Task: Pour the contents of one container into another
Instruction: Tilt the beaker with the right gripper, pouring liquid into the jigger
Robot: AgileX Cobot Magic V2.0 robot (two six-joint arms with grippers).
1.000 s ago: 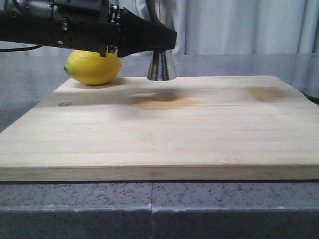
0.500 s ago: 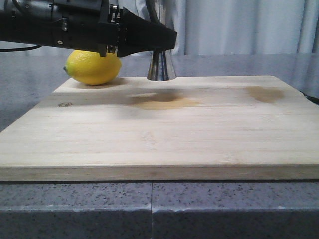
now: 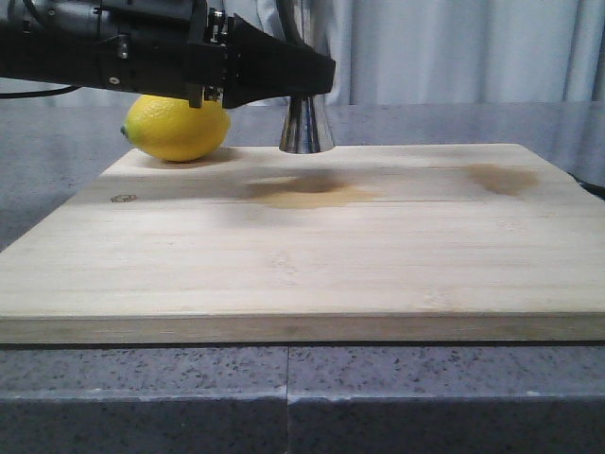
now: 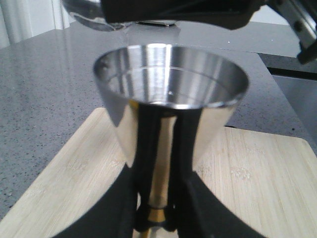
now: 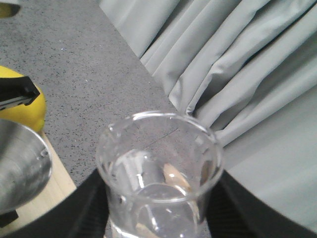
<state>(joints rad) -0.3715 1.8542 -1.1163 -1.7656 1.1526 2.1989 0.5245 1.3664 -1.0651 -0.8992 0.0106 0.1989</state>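
The left gripper [image 4: 156, 198] is closed on a steel cup [image 4: 171, 94] near a lemon [image 3: 177, 128]. The right gripper's fingers [image 5: 94, 208] clasp a glass [image 5: 158, 173] tilted above it.

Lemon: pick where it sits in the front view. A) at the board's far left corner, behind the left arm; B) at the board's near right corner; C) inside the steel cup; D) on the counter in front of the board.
A: the lemon lies at the far left corner of the wooden board, partly hidden by the left arm.
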